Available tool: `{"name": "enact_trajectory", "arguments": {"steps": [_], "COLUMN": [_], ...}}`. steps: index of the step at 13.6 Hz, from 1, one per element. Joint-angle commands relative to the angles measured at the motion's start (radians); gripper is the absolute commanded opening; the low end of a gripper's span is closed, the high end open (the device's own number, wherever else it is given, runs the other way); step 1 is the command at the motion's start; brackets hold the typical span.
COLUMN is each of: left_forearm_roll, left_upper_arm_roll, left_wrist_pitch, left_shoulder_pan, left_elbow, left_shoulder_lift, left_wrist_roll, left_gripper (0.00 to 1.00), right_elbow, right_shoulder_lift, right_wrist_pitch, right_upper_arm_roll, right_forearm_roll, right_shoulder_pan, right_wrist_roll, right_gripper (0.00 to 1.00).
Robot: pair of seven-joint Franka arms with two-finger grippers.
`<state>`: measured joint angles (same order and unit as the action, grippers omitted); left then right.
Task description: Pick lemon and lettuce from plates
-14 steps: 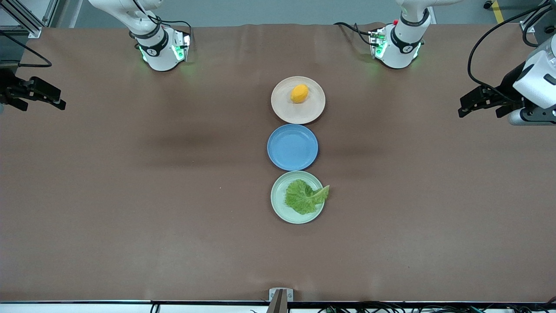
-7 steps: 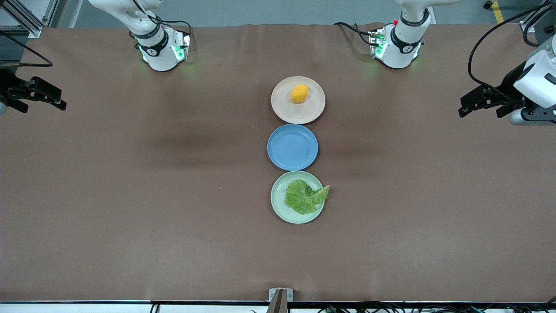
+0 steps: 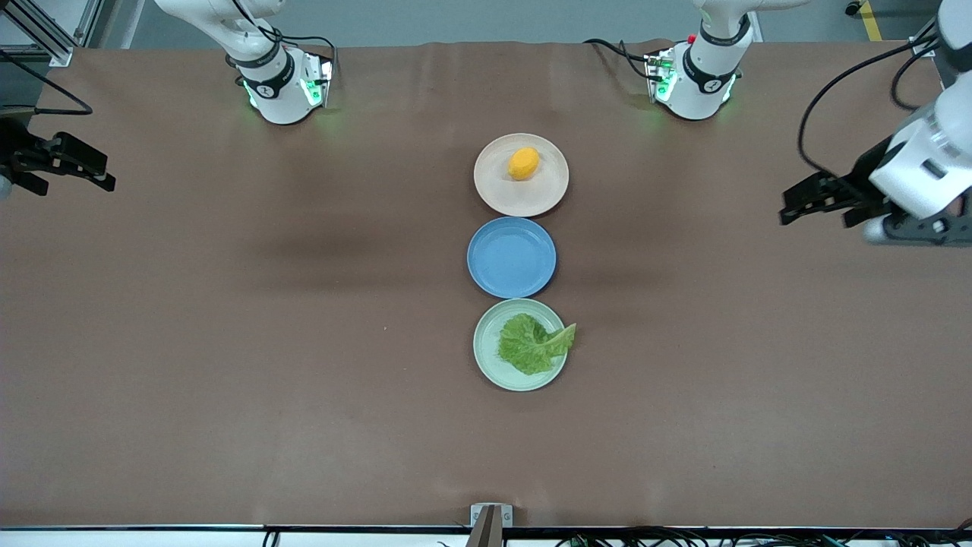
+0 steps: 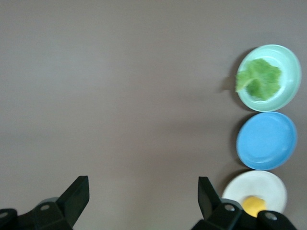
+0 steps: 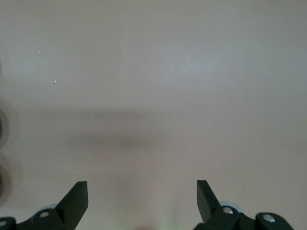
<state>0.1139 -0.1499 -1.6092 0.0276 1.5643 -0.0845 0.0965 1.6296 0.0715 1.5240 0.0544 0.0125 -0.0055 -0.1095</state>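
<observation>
A yellow-orange lemon lies on the beige plate, the one closest to the robots' bases. A crinkled green lettuce leaf rests on the mint plate, nearest the front camera, with its stem end over the rim. My left gripper hangs open and empty over bare table toward the left arm's end. My right gripper is open and empty over the right arm's end, well apart from the plates.
An empty blue plate sits between the beige and mint ones, the three in a row down the table's middle. Brown table cover spreads on both sides. The arms' bases stand along the edge farthest from the front camera.
The left arm has swung its gripper a little toward the plates and slightly nearer the front camera. The right gripper has barely moved. Lemon and lettuce lie as before.
</observation>
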Motion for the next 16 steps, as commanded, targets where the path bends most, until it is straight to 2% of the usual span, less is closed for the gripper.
{"name": "enact_trajectory", "arguments": {"steps": [1, 5, 12, 16], "left_forearm_roll": [0.053, 0.049, 0.029, 0.006], "left_upper_arm_roll": [-0.005, -0.004, 0.0, 0.009], "left_wrist_pitch": [0.006, -0.084, -0.403, -0.622], "left_shoulder_pan": [-0.053, -0.161, -0.317, -0.418], "left_elbow": [-0.079, -0.093, -0.095, -0.11], "left_shoulder_lift": [-0.124, -0.234, -0.406, -0.533], "left_wrist_roll": [0.093, 0.271, 0.604, 0.923], "left_gripper": [1.0, 1.0, 1.0, 1.0], "right_elbow": [0.044, 0.045, 0.044, 0.053], "right_shoulder_lift": [0.039, 0.039, 0.037, 0.037], "right_wrist_pitch": [0.024, 0.013, 0.01, 0.01], "right_upper_arm_roll": [-0.001, 0.001, -0.001, -0.001], "right_forearm_roll": [0.009, 0.018, 0.02, 0.041], "right_shoulder_pan": [0.001, 0.001, 0.004, 0.007], "right_wrist_roll": [0.001, 0.011, 0.048, 0.048], "right_gripper": [1.0, 1.0, 1.0, 1.0]}}
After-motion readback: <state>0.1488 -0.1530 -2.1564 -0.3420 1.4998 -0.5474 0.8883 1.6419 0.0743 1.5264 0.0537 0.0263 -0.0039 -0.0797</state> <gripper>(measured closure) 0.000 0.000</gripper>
